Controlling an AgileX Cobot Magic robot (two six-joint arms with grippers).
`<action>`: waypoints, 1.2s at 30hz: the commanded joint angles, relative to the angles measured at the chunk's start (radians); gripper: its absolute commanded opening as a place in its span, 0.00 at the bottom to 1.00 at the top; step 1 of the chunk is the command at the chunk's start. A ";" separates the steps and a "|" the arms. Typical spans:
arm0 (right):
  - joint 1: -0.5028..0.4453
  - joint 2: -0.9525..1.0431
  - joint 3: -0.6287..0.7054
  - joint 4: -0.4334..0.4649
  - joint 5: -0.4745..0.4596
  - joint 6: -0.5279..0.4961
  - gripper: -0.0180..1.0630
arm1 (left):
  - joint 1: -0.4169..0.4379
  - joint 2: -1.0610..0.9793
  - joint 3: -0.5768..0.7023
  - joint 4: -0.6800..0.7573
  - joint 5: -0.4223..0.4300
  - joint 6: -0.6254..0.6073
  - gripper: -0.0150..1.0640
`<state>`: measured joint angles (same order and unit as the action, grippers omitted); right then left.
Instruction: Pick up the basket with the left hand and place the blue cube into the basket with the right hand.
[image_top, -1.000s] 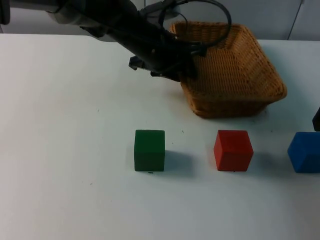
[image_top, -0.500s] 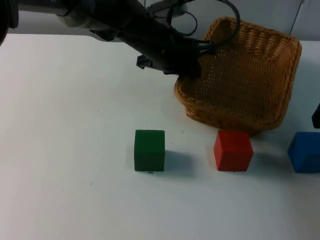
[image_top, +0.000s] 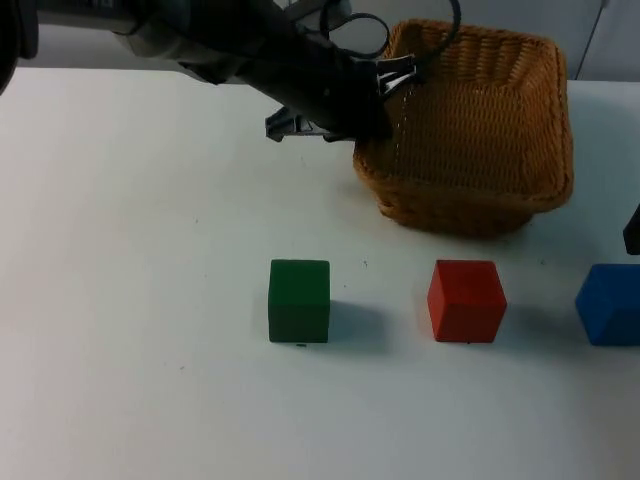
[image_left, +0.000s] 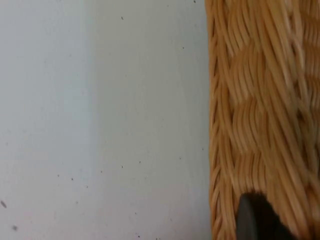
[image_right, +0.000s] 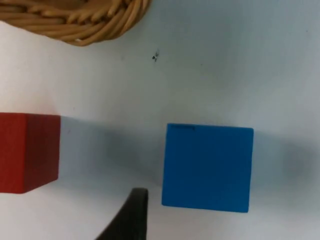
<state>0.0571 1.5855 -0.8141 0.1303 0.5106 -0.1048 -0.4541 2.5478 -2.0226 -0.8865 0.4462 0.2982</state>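
Wicker basket (image_top: 480, 120) tilted; blue cube (image_top: 608, 304) on table.

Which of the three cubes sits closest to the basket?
The red cube, just in front of the basket; the green cube and blue cube lie off to either side.

White table top (image_top: 130, 300), matte, with a few small dark specks. Grey partition wall (image_top: 590, 40) stands along its far edge. Lighting even; soft shadows.
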 joint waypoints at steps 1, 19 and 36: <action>0.003 0.000 -0.006 0.002 -0.010 -0.001 0.97 | -0.005 -0.024 -0.003 -0.023 0.002 -0.048 0.01; 0.003 0.000 -0.006 0.002 -0.012 -0.001 0.97 | 0.065 -0.268 0.167 0.086 0.068 -0.298 0.01; 0.003 0.000 -0.006 0.031 0.003 -0.001 0.97 | 0.194 -0.747 0.841 0.128 -0.091 -0.163 0.01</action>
<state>0.0571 1.5855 -0.8141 0.1506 0.5089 -0.1048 -0.2714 1.8888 -1.2614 -0.7432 0.3907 0.1006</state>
